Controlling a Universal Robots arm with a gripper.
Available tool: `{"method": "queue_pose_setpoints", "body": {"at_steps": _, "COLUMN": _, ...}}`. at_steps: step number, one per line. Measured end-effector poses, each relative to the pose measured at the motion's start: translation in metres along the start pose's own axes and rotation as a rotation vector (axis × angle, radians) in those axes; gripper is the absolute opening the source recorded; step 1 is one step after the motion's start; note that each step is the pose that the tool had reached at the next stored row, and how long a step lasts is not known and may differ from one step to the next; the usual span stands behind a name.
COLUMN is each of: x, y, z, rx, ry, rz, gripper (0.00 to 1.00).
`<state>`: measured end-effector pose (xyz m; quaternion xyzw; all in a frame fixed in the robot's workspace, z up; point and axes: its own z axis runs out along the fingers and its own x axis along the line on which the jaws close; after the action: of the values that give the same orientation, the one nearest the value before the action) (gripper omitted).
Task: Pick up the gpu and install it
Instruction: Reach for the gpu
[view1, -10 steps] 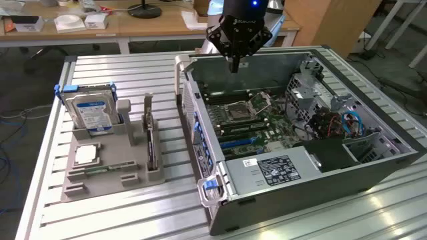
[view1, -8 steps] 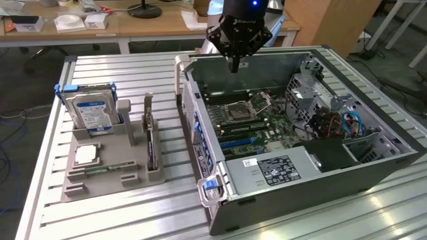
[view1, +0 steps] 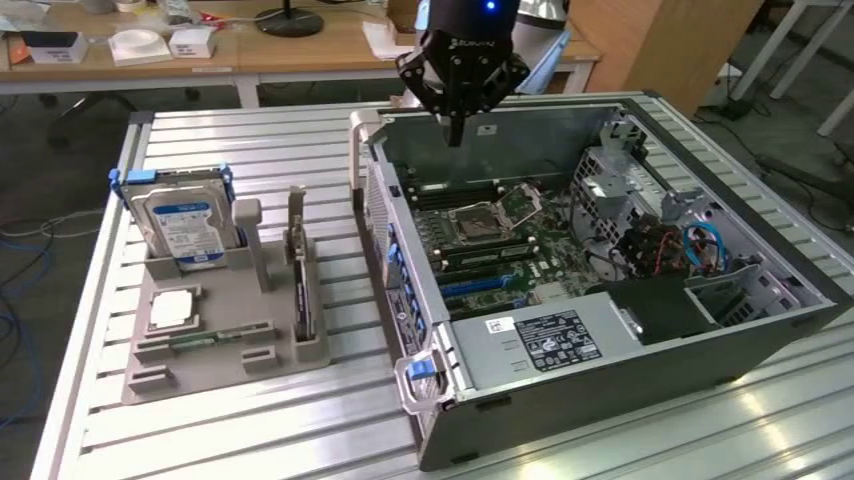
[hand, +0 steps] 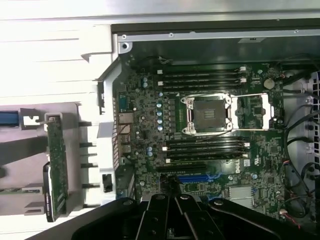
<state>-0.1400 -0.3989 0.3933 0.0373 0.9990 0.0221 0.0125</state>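
Ext view: gripper (view1: 454, 128) hangs over the far wall of the open PC case (view1: 627, 370), fingers pinched together, nothing in them. The gpu (view1: 298, 270) stands on edge in the grey holder (view1: 227, 370) on the counter (view1: 267, 420), at the ext view's left, well apart from the gripper. So the step in hand looks like the reach for the card, not yet begun. To do it well, I'd say: spread the fingers before descending, come down square over the top edge approx mid-length, close across the thin faces, and lift straight so it doesn't bind in its slot. Counts here: 1 gpu, 1 hard drive (view1: 184, 225) w/ blue-white label, 1 holder, 1 case, 1 gripper. Wrist view: gripper (hand: 173, 205) sits closed above the mobo (hand: 145, 125). The gpu (hand: 56, 165) shows edge-on outside the case, beside its wall. Counts on the board: 1 CPU socket (hand: 210, 114), 2 banks of dark memory slots, one each side of the socket, and 1 blue slot (hand: 200, 177) near the gripper.
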Motion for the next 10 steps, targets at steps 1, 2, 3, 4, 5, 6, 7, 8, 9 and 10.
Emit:
{"method": "queue_pose_setpoints", "body": {"at_steps": 1, "x": 0.003, "y": -0.0002, "z": -0.0001, "rx": 0.0, "ry": 0.0001, "rz": 0.0, "gripper": 0.1}}
{"method": "queue_pose_setpoints", "body": {"at_steps": 2, "x": 0.007, "y": -0.0005, "z": -0.0002, "rx": -0.0001, "ry": 0.0, "rz": 0.0, "gripper": 0.1}}
{"method": "queue_pose_setpoints", "body": {"at_steps": 3, "x": 0.011, "y": -0.0008, "z": -0.0003, "rx": 0.0, "ry": 0.0, "rz": 0.0, "gripper": 0.1}}
{"method": "queue_pose_setpoints", "body": {"at_steps": 4, "x": 0.014, "y": -0.0011, "z": -0.0004, "rx": 0.0, "ry": 0.0, "rz": 0.0, "gripper": 0.1}}
{"method": "queue_pose_setpoints", "body": {"at_steps": 5, "x": 0.018, "y": -0.0014, "z": -0.0005, "rx": 0.0, "ry": 0.0, "rz": 0.0, "gripper": 0.1}}
{"method": "queue_pose_setpoints", "body": {"at_steps": 6, "x": 0.022, "y": -0.0017, "z": -0.0006, "rx": 0.0, "ry": 0.0001, "rz": 0.0, "gripper": 0.1}}
{"method": "queue_pose_setpoints", "body": {"at_steps": 7, "x": 0.026, "y": -0.0019, "z": -0.0007, "rx": 0.0, "ry": 0.0, "rz": 0.0, "gripper": 0.1}}
{"method": "queue_pose_setpoints", "body": {"at_steps": 8, "x": 0.031, "y": -0.0023, "z": -0.0008, "rx": 0.0, "ry": 0.0001, "rz": 0.0, "gripper": 0.1}}
{"method": "queue_pose_setpoints", "body": {"at_steps": 9, "x": 0.035, "y": -0.0027, "z": -0.0009, "rx": 0.0, "ry": 0.0, "rz": 0.0, "gripper": 0.1}}
{"method": "queue_pose_setpoints", "body": {"at_steps": 10, "x": 0.04, "y": -0.003, "z": -0.001, "rx": 0.0, "ry": 0.0, "rz": 0.0, "gripper": 0.1}}
